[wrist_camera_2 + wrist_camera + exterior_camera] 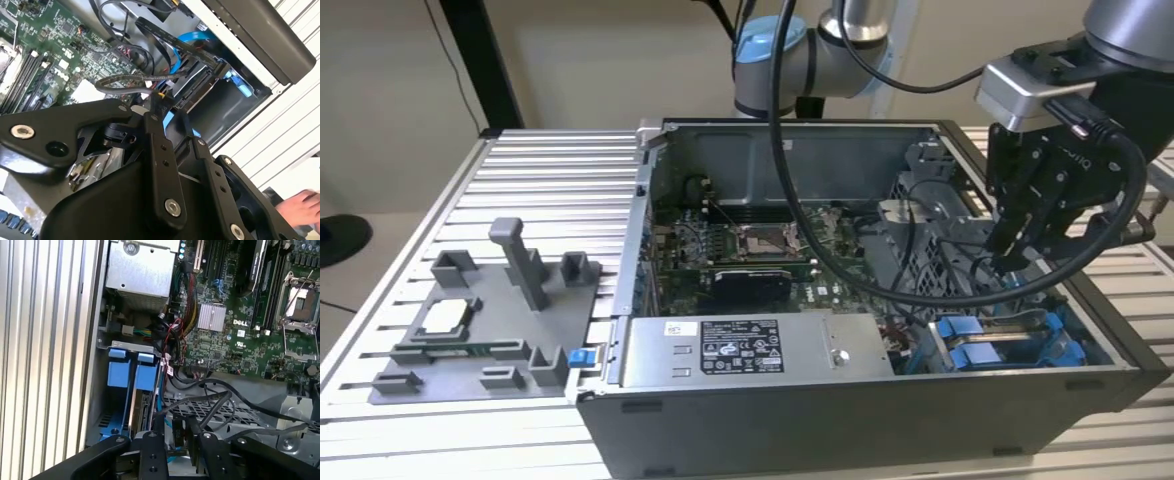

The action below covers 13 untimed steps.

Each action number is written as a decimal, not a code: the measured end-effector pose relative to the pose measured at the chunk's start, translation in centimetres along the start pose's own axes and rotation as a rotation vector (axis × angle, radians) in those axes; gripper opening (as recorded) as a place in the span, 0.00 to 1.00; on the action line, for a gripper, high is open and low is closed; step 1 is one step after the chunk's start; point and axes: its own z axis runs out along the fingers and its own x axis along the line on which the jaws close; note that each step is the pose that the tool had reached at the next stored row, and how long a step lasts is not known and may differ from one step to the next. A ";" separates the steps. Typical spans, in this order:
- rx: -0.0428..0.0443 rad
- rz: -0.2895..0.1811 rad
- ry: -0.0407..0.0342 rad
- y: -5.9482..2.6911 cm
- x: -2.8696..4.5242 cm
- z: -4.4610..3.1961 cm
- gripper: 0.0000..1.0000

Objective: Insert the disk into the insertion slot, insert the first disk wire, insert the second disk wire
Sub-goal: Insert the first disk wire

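Observation:
The disk (144, 412) stands edge-on in its blue carrier (136, 376), seated in the insertion slot (111, 425) at the case's corner; its blue clips (977, 345) also appear in the exterior view. My gripper (1011, 252) hangs just above that bay, at the exterior view's right. In both wrist views its black fingers (152, 447) sit close together around a dark connector with a black sleeved disk wire (171, 437), right at the disk's end. The gripper (170, 119) looks shut on that wire. Another sleeved wire (127, 81) loops beside it.
A grey labelled power-supply box (734, 345) lies along the case's front wall. The green motherboard (747, 250) fills the case floor, with bundles of black cables (210, 400) near the bay. A grey fixture (480, 310) sits on the slatted table. A hand (300, 207) rests outside the case.

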 end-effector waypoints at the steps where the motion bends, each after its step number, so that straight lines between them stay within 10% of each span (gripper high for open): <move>1: 0.0000 0.000 -0.0001 -0.01 0.00 0.03 1.00; 4: 0.0001 0.000 -0.0006 0.00 0.01 0.13 1.00; 5: 0.0001 0.000 -0.0009 0.00 0.01 0.16 0.00; 13: 0.0003 0.000 -0.0022 0.01 0.02 0.37 0.00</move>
